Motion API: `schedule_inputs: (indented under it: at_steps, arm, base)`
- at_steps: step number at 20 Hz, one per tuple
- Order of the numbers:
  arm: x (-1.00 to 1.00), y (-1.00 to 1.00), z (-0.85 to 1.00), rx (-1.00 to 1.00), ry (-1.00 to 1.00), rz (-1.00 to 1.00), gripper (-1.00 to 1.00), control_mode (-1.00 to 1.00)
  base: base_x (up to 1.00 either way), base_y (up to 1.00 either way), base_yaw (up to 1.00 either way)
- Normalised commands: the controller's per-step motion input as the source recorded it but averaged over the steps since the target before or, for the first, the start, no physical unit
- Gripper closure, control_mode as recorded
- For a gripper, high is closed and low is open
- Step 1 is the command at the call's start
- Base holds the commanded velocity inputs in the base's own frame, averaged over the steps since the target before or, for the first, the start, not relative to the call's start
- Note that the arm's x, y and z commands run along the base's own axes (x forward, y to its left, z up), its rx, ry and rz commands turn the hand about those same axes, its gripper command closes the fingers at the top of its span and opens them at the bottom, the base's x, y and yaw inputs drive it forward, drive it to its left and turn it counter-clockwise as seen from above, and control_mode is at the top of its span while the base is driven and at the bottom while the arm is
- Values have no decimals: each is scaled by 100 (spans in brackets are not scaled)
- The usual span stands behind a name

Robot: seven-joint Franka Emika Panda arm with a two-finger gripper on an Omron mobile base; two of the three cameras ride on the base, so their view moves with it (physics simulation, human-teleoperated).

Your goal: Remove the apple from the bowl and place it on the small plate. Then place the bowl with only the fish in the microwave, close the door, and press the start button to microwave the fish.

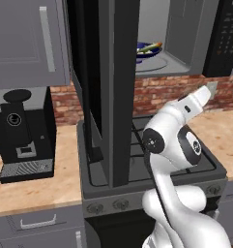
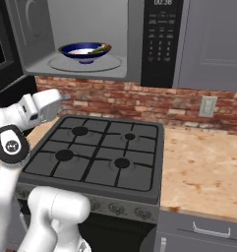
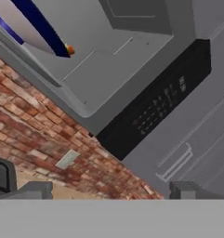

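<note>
The dark blue bowl (image 2: 85,51) with the yellow-green fish (image 2: 101,48) sits inside the grey microwave (image 2: 80,66); the empty gripper (image 3: 111,190), fingers apart, could shove the open dark-windowed door (image 1: 108,92) off-line, leaving it ajar.

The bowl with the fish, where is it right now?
The bowl sits on the glass turntable inside the open microwave, above the stove, left of the keypad.

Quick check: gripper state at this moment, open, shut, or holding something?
Gripper: open, holding nothing; its fingertips stand wide apart in the hand view.
</note>
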Motion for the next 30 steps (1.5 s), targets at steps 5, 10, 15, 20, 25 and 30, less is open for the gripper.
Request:
schedule_inputs:
  at_steps: [5,10,15,20,25,30]
  arm:
    - [-12,5,-37,-20,-2,0,-100,-100]
    - [4,-7,-31,-13,-2,1,-100,-100]
    - [-1,7,-24,-12,-6,0,-100,-100]
    - [0,35,-54,-15,-12,0,-100,-100]
    - [-11,46,-41,-17,-7,0,-100,-100]
    - [-48,58,-11,-18,-1,-6,-100,-100]
  base:
    - [0,0,0]
    - [0,0,0]
    - [0,0,0]
    - [0,0,0]
    - [0,0,0]
    - [0,0,0]
